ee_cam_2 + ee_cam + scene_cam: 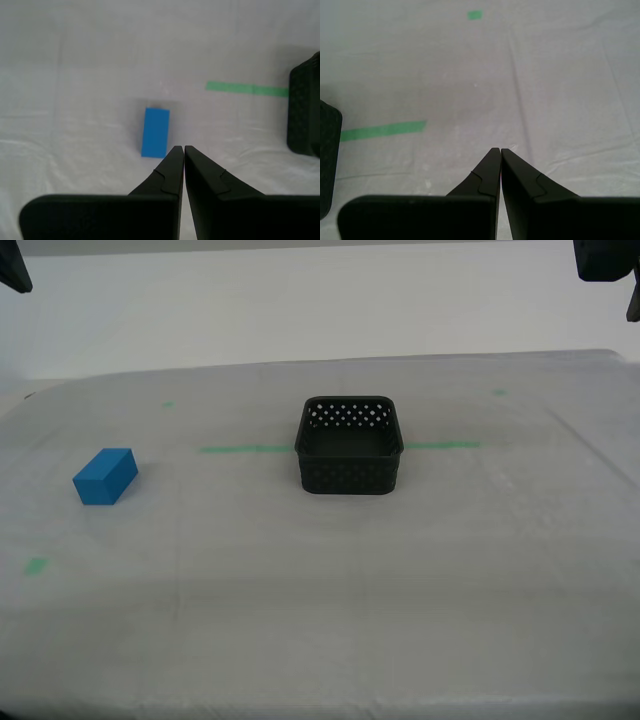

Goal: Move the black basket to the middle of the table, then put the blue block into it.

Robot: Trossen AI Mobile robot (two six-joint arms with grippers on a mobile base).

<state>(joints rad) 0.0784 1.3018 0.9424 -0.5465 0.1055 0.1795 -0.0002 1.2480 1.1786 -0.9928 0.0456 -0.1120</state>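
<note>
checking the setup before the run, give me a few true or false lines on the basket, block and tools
1. The blue block lies inside the black basket. False: it lies on the table, apart from the basket, toward the exterior view's left.
2. The basket sits on the green tape line. True.
3. My second tool is shut on the block. False: its jaws are shut and empty, above the table.
4. My first tool is shut and holds nothing. True.
5. The basket is empty. True.
</note>
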